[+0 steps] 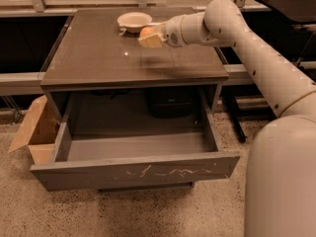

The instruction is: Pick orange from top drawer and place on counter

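Over the far right part of the counter (94, 58), the gripper (148, 37) hangs at the end of a pale arm (247, 43) that reaches in from the right side of the scene. Its jaws are closed around the orange (146, 31), which shows as a small round shape between the pale fingers (154, 41). The fruit is held just above the glossy top, apart from the surface, and a dull smear of reflection lies on the counter beneath it. Just beyond the gripper, toward the far edge, a shallow cream bowl (134, 21) sits on the counter, very close to the orange; whether the two touch cannot be told.

Below the counter, the top drawer (133, 172) stands pulled out toward the near side, its plain grey inside in view and pale scratches across its flat front panel. Inside the drawer, at its shadowed back, a dark boxy object (170, 102) rests. On the floor to the left of the cabinet, an open cardboard box (34, 132) leans just beside the drawer's left wall.
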You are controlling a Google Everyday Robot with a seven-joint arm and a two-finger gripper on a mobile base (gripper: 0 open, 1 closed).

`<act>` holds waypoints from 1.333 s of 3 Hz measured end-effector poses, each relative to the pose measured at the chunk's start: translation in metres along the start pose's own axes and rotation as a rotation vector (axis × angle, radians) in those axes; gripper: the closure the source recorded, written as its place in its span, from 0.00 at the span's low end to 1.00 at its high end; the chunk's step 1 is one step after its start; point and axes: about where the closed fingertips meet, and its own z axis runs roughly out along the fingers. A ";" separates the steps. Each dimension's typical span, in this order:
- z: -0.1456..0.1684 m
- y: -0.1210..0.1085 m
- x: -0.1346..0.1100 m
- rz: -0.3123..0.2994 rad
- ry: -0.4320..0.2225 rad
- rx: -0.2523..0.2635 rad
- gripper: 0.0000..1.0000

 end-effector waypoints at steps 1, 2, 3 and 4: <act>0.005 -0.027 0.010 0.053 0.033 0.021 1.00; 0.010 -0.053 0.026 0.116 0.067 0.072 0.73; 0.011 -0.066 0.038 0.153 0.087 0.100 0.50; 0.011 -0.074 0.046 0.180 0.104 0.116 0.27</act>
